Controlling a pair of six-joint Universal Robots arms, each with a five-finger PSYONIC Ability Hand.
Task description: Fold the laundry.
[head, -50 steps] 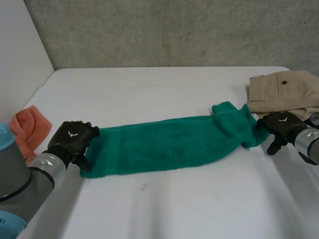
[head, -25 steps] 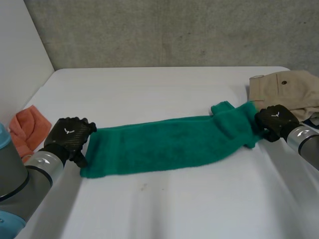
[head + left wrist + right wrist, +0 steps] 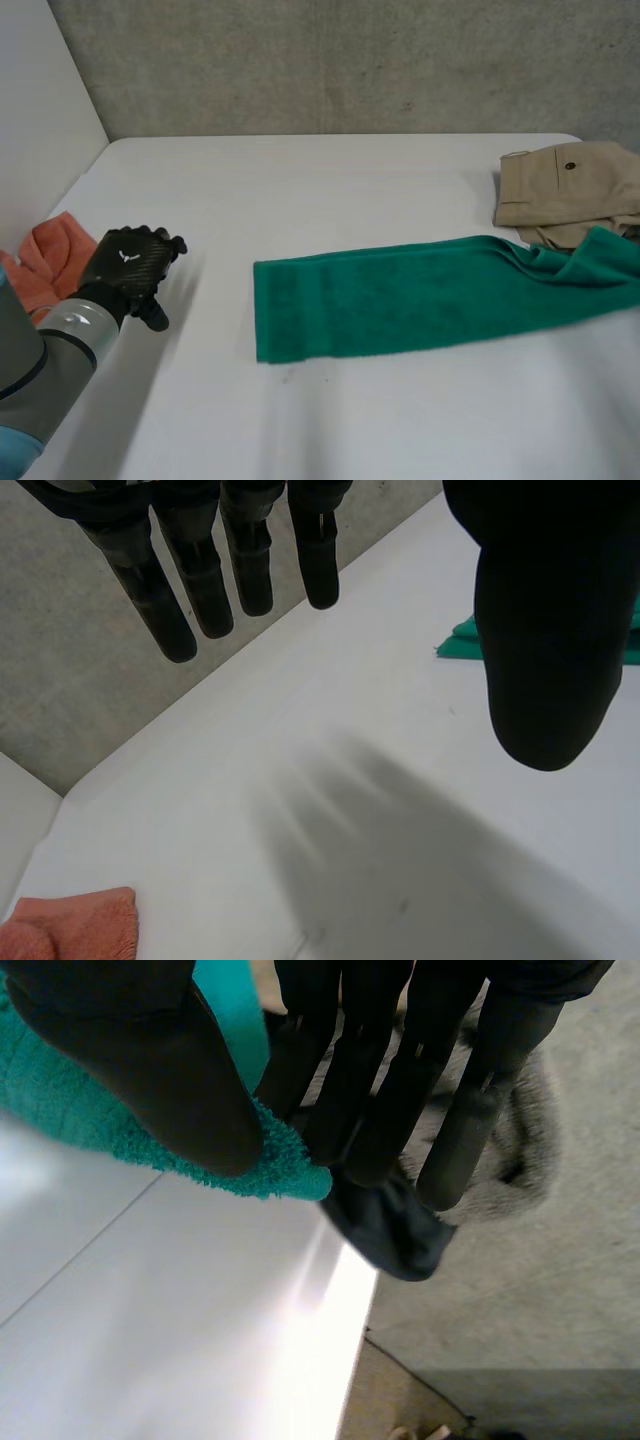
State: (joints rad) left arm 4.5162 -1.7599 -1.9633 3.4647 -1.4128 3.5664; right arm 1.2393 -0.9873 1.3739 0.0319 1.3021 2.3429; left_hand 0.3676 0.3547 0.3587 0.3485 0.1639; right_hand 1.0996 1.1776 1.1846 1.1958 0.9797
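Plainly, the left hand (image 3: 130,265) spreads straight fingers (image 3: 248,565), holding nothing; the right hand (image 3: 140,1060) pinches one end of the green towel (image 3: 400,295).

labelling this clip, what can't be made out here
Head view: green towel runs off the right edge, far end cut off.
Head view: beige trousers cut by the same edge.
Head view: orange cloth partly behind the left arm.
Right wrist view: dark item and grey item behind the right hand, too covered to identify.

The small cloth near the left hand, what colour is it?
The cloth is plain salmon orange, seen best in the head view.
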